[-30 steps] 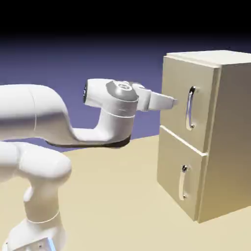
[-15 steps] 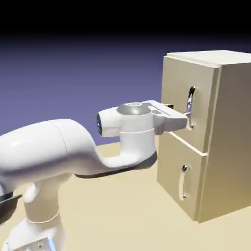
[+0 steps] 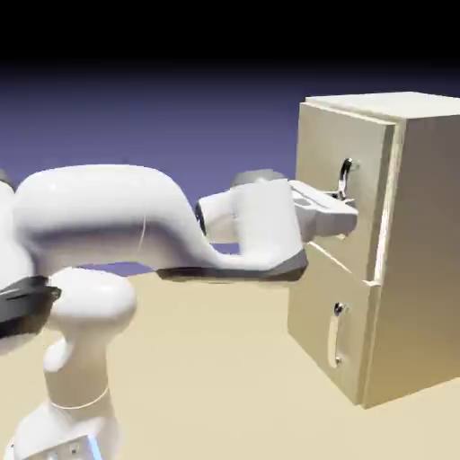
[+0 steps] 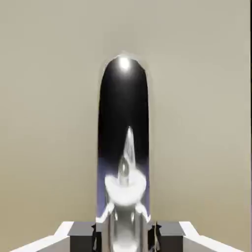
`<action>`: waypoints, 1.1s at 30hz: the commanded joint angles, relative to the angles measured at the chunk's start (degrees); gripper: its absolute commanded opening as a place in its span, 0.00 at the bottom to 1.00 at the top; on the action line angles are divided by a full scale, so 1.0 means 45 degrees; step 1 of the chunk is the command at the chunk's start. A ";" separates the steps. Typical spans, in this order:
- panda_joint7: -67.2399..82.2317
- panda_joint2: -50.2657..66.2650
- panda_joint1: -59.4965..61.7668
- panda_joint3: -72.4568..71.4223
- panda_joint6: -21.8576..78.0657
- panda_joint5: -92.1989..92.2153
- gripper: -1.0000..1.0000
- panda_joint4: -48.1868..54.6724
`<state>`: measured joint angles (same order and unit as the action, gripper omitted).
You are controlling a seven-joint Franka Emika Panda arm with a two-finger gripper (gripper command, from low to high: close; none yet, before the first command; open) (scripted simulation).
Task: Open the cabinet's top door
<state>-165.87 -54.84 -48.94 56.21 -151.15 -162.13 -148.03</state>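
Pincer (image 4: 126, 235) grips curved, mirror-shiny metal handle (image 4: 124, 123).

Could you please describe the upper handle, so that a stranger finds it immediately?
Find the tall beige cabinet. On its upper door is a curved silver handle. The pincer is closed on this handle, not on the lower one.

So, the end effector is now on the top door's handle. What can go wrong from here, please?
The smooth, shiny handle might slip out between the fingertips of the end effector during a pull.

The top door is only slightly ajar, so it could fall shut if the grip is lost.
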 commanded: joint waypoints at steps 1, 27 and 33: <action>-0.0009 0.0076 0.0459 -0.0460 0.0329 0.0375 0.00 -0.0348; 0.0074 -0.0123 0.8215 -1.2199 0.4057 1.0896 0.00 -0.4269; 0.0230 -0.0502 1.0048 -1.4877 0.3659 1.3286 0.00 -0.4354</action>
<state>-164.90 -57.09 -3.73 -10.74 -134.74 -102.50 -167.63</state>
